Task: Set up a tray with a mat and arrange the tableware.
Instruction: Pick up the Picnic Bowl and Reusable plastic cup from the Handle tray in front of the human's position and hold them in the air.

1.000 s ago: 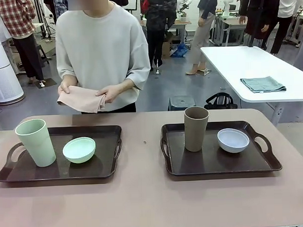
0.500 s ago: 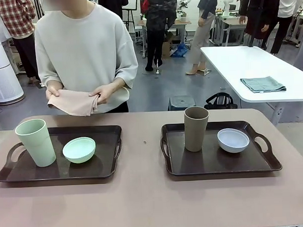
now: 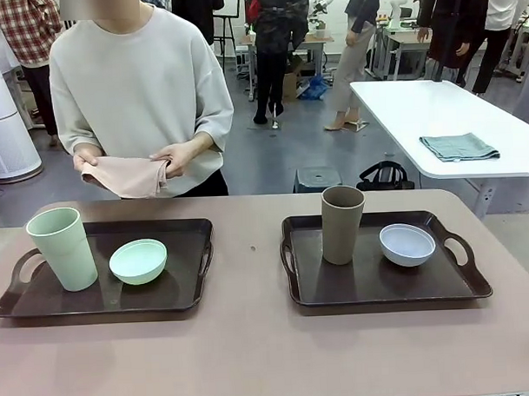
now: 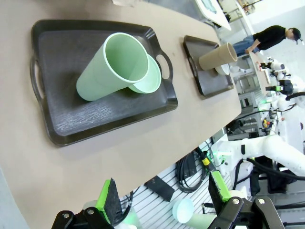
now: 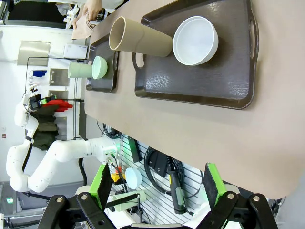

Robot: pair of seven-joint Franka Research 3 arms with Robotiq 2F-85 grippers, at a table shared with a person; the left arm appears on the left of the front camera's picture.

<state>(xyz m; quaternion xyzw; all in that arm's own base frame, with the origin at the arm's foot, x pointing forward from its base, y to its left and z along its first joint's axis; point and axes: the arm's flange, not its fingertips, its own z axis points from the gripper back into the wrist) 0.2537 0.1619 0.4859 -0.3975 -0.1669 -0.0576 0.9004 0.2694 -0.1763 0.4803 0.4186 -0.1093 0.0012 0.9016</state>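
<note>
Brown table (image 3: pixel 253 355) surface lies bare between the two dark trays and all along its near edge, so open room for moving is plenty there. The left gripper (image 4: pixel 163 196) hangs off this near edge, over a rack with cables, its jaws wide apart and holding nothing. Ahead of it, past the edge, lies the left tray (image 4: pixel 95 119). On it the mint green tumbler (image 4: pixel 112 67) stands upright, and the mint green bowl (image 4: pixel 150 81) sits just beside it. Both are empty.

The right gripper (image 5: pixel 157 185) also hangs off the near edge, jaws wide and empty. Ahead of it is the right tray (image 5: pixel 190 81), with the tan-brown tumbler (image 5: pixel 140 38) upright and the white bowl (image 5: pixel 195 40) near it, a little apart. The bowl holds nothing.

Far beyond both grippers, at the far edge, the person's hands (image 3: pixel 173 158) hold a folded pinkish cloth (image 3: pixel 125 175) clear of the table. It is possibly the mat, but I cannot be sure.
</note>
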